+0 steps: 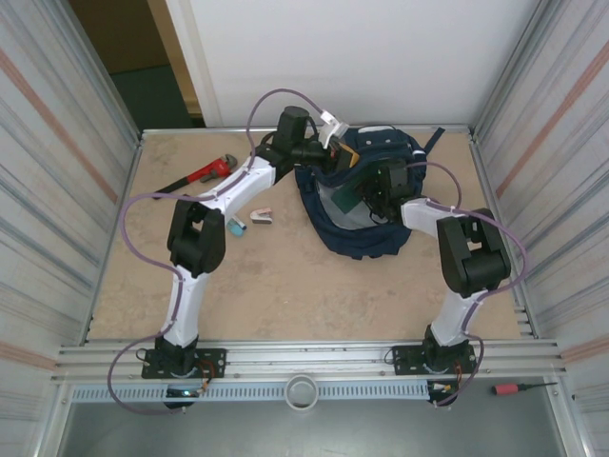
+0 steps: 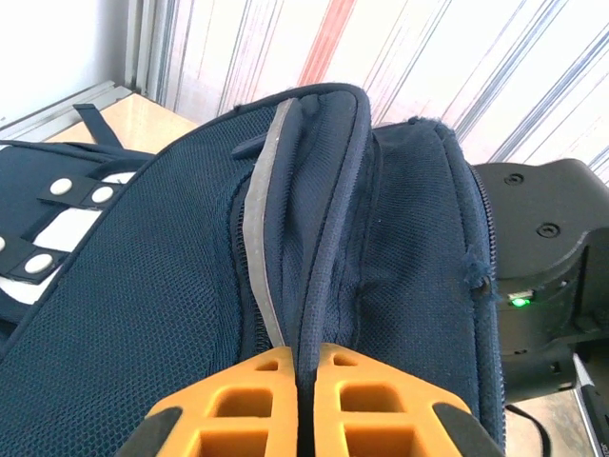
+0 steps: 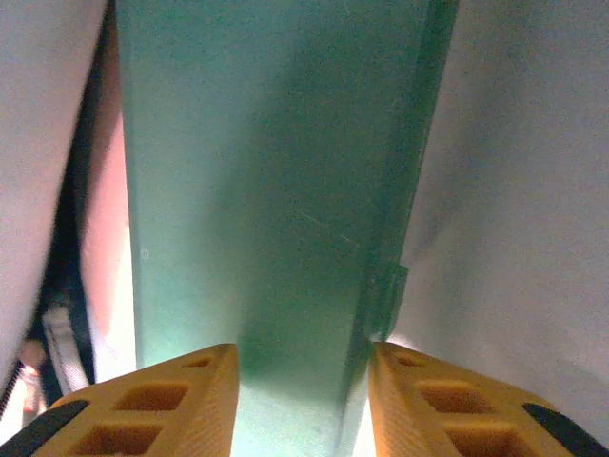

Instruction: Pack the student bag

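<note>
Backpack sits in the upper middle of the top view, a bit right of centre on the tan table (image 1: 285,286): the student bag (image 1: 366,243) is a big navy lump lying with its mouth gaping toward the bottom of the frame. The left gripper (image 2: 297,367) is clamped right down on a fold of the bag's rim; in the left wrist view its orange fingers (image 2: 233,405) pinch the navy mesh and a grey strip of trim between them with basically no gap. Top view puts that gripper at the bag's upper left edge. The right gripper (image 3: 304,367) is down in the bag's opening, and its two orange fingers are pressed against both sides of a green box (image 3: 276,171), so it's holding that at a narrow-ish spread. You can spot the green box poking up in the bag's mouth in the overhead shot too. Over in the upper left of the table there's a red pipe wrench (image 1: 202,174), well apart from the bag, and a couple of small bits (image 1: 260,217) lie near the left arm's elbow.
</note>
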You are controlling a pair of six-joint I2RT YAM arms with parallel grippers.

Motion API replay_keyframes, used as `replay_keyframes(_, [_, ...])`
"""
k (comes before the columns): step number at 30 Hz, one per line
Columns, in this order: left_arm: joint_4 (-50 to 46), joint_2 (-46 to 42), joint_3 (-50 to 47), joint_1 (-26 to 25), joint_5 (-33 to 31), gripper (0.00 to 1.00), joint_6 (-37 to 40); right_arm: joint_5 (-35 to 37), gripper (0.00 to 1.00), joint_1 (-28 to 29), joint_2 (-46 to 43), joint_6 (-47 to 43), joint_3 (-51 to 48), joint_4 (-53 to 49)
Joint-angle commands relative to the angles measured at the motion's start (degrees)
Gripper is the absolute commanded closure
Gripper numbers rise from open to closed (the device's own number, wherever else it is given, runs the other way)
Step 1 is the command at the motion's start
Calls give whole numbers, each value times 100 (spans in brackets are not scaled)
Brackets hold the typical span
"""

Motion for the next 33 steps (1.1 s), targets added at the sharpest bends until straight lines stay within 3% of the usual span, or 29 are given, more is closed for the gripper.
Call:
replay_keyframes(1, [405, -475, -51, -101, 261, 100, 115, 153, 65, -126, 172, 318, 289, 887])
replay_keyframes(6, [605, -515, -285, -119, 126, 100, 39, -438, 62, -186, -201, -55, 149, 943])
replay_keyframes(12, [775, -516, -498, -102, -433, 100, -74, -639, 36, -182, -1977, -945, -1212, 89])
replay_keyframes(15, [830, -519, -665, -109, -566, 98, -79, -199, 28, -265, -3111, -1611, -1693, -861])
replay_keyframes(18, [937, -713, -1013, -175, -808, 96, -8, 131, 23, -676, -3978, -1882, -2071, -1336])
replay_keyframes(21, [804, -786, -1386, -358, -1128, 91, 415, -413, 19, -1490, -4262, -1785, -2115, -1388])
replay_keyframes(23, [358, -844, -1525, -576, -1451, 79, 1109, -765, 16, -1866, -4188, -1737, -1911, -1326])
replay_keyframes(25, [-105, -973, -1601, -785, -1923, 55, 1754, -937, 14, -1976, -3932, -1772, -1601, -1278])
replay_keyframes(28, [-240, -1444, -1960, -888, -2595, 34, 2038, -993, 12, -1951, -3231, -1882, -1067, -1238])
replay_keyframes(30, [330, -1850, -2534, -743, -2809, 26, 1555, -976, 11, -1930, -2689, -1951, -762, -1194])
replay_keyframes(33, [1086, -2011, -3124, -123, -2718, 18, -160, -904, 10, -1863, -1709, -2037, -274, -1244])
